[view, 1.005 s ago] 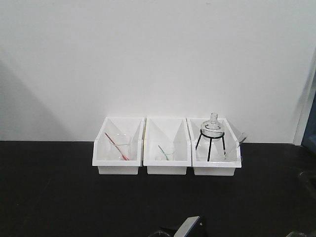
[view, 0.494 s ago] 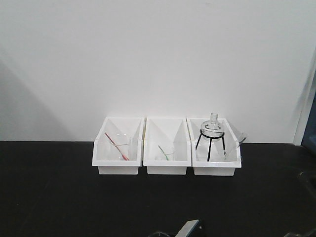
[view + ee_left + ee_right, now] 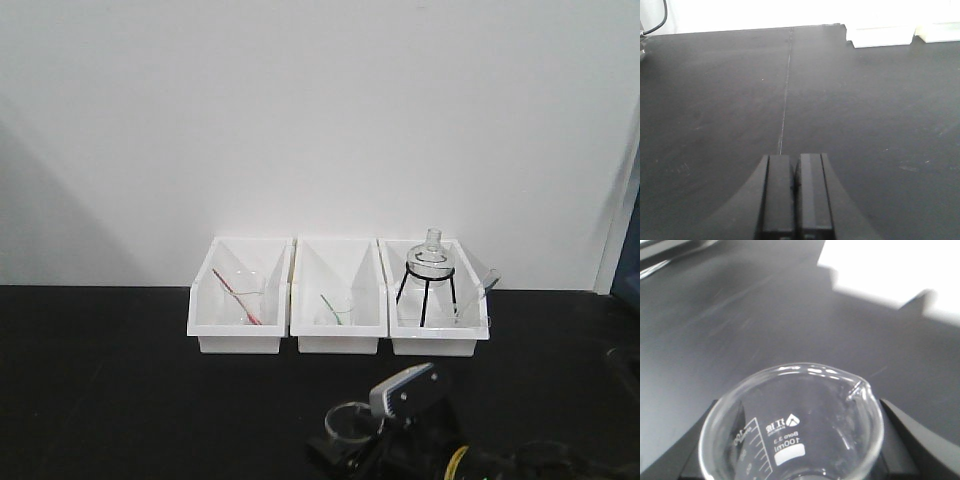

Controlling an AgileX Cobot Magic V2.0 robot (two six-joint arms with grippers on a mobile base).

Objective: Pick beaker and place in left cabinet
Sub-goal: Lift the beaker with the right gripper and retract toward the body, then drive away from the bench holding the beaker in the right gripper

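Observation:
The beaker (image 3: pixel 790 420), clear glass with a pour spout and white 100ml marks, stands upright between the two black fingers of my right gripper (image 3: pixel 800 445), which is shut on it. In the front view the beaker (image 3: pixel 347 415) and the right gripper (image 3: pixel 345 445) sit low at the bottom centre, above the black counter (image 3: pixel 120 400). My left gripper (image 3: pixel 795 192) is shut with nothing in it, hovering over the bare counter (image 3: pixel 865 110). The left cabinet is out of view.
Three white bins (image 3: pixel 338 340) stand in a row against the white wall. The left one holds a glass with a red rod (image 3: pixel 237 296), the middle one a glass with a green rod (image 3: pixel 330 306), the right one a round flask on a black tripod (image 3: pixel 430 270).
My right arm has risen into the front view from the bottom edge, bringing the beaker up with it. The bins and their contents have not moved.

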